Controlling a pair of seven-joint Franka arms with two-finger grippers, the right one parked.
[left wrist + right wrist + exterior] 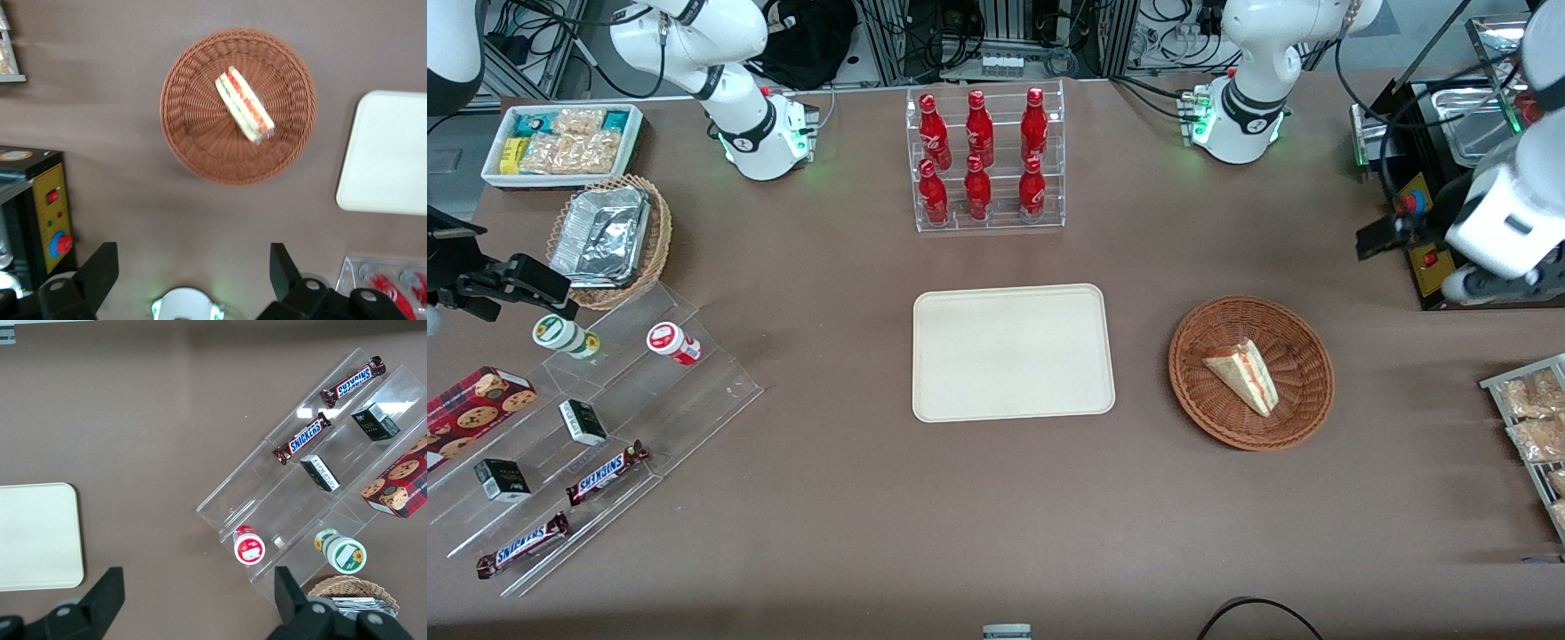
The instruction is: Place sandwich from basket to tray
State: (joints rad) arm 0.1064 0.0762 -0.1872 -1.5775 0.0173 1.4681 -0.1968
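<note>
From my station I see the sandwich (1243, 373) lying on its side in the basket (1209, 418), toward the working arm's end of the table, with the tray (1014, 352) bare and well apart from it nearer the middle. My gripper (193, 267) hangs high above the table, off to one side of the basket rather than over it, and in the wrist view its two fingers (100, 267) stand wide apart with nothing between them. I judge the reach is under way, and the risks all lie ahead. The wedge sits near the basket's centre and at a slant to the fingers, so if I descend without turning the wrist to match its long edge, I expect one finger to land on the bread and shove it against the woven wall instead of straddling it. The clear wrap looks slick and the bread soft; squeezing too hard could crush the layers, too lightly could let it slide out during the carry. The basket is light and shallow, so a finger catching its rim might drag or tip it. The black control box (1427, 240) stands near the arm, and I want my swing to stay away from it.
</note>
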